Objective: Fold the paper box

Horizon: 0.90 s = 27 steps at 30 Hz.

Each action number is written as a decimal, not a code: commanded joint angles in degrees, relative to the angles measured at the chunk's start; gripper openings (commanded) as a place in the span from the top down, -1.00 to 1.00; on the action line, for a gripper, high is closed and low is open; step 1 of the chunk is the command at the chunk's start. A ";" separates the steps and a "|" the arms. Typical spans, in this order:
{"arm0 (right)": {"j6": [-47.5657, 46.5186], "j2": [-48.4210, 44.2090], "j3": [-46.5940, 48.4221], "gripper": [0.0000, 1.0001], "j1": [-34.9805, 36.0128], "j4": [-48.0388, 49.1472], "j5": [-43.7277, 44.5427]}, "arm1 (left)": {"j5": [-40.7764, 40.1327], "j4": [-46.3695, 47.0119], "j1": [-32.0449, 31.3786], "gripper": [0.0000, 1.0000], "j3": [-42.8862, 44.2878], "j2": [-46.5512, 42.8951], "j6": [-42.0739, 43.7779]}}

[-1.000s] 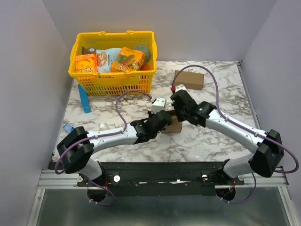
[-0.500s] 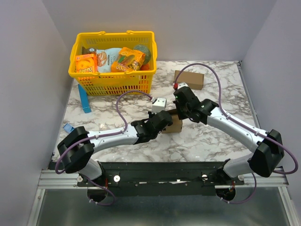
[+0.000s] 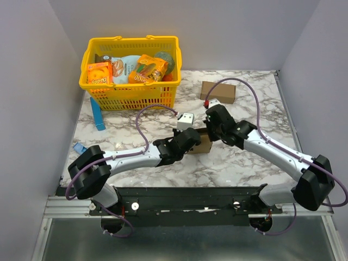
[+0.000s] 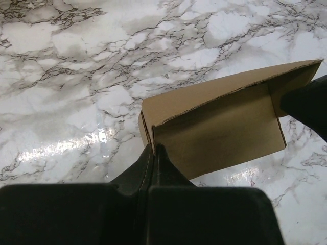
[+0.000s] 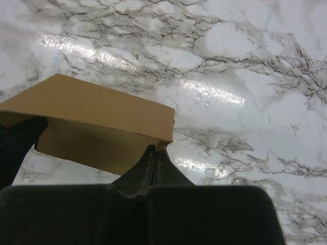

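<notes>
A small squarish carton of plain brown thin cardboard, the paper box [image 3: 203, 143], stands near the middle of the white marble-patterned tabletop [image 3: 217, 169], between the two arms' tips. The left gripper [image 3: 191, 136] reaches it from the left with its black fingers clenched together; in the left wrist view their tips [image 4: 154, 151] meet the box [image 4: 219, 122] at a near corner, where a top panel slopes over a side wall. The right gripper [image 3: 211, 128] comes in from the right, also clenched, its tips [image 5: 153, 152] touching a corner of the box [image 5: 102, 122] under the top panel's edge. Whether either pair pinches a cardboard edge cannot be told. Behind, at the table's far left, sits a yellow plastic shopping basket [image 3: 130, 39] holding orange printed snack boxes [image 3: 99, 73], and a longer brown cuboid carton [image 3: 218, 92] lies at the far right, well apart from the box.
</notes>
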 commanded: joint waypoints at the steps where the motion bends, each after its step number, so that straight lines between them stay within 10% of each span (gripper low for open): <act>1: -0.59 -2.17 -6.92 0.99 0.80 6.10 -5.47 | 7.46 -7.87 -1.65 1.00 -1.92 3.95 -1.05; 18: -1.74 -6.91 -17.13 0.98 1.51 10.16 -0.89 | 6.14 -6.99 -1.65 1.00 -2.27 4.39 0.53; 27: 1.95 -13.41 -8.44 -0.58 1.51 -0.03 -0.10 | 0.43 -9.27 -1.92 1.00 -1.39 4.74 8.87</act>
